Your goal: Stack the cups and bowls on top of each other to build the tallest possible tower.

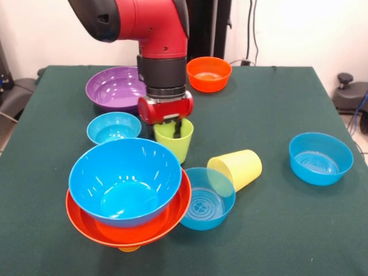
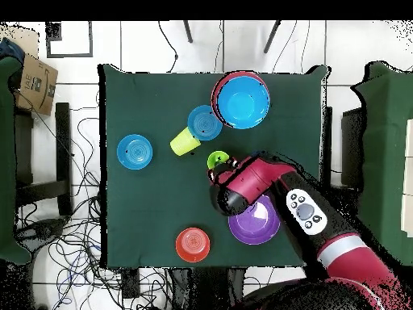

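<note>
Across the green-clothed counter (image 1: 276, 230), my jaws (image 1: 176, 127) reach into the upright lime green plastic cup (image 1: 174, 141); whether they grip its rim I cannot tell. Lifted carelessly, it could clip the blue-in-orange bowl tower (image 1: 126, 184) beside it.

Glossy, smooth plastic bowls, among them a large blue bowl (image 1: 124, 179) nested in an orange bowl (image 1: 167, 221), and a lime green cup (image 1: 173, 140) catch highlights on a table (image 1: 276, 115) covered in matt dark green cloth. The arm (image 1: 155, 23) has a shiny red plastic shell. A brown cardboard box (image 2: 36, 82) sits on the floor.
</note>
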Robot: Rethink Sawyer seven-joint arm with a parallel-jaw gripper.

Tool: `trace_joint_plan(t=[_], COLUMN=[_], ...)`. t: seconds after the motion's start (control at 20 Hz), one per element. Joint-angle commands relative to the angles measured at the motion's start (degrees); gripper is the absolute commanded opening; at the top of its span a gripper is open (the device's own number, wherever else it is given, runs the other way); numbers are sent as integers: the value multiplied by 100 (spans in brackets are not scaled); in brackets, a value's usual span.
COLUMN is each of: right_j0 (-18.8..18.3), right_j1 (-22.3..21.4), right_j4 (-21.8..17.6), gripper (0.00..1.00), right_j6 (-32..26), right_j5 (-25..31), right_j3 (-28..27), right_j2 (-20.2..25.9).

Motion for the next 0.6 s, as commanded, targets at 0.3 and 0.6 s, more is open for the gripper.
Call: trace_joint_plan(t=[0.3, 0.6], right_j0=[-235, -294], right_j1=[679, 763], right_j4=[751, 801], gripper=[100, 100], right_j6=[-1741, -1623], right_j5=[270, 254], right_j3=[361, 370], right_j2=[949, 997])
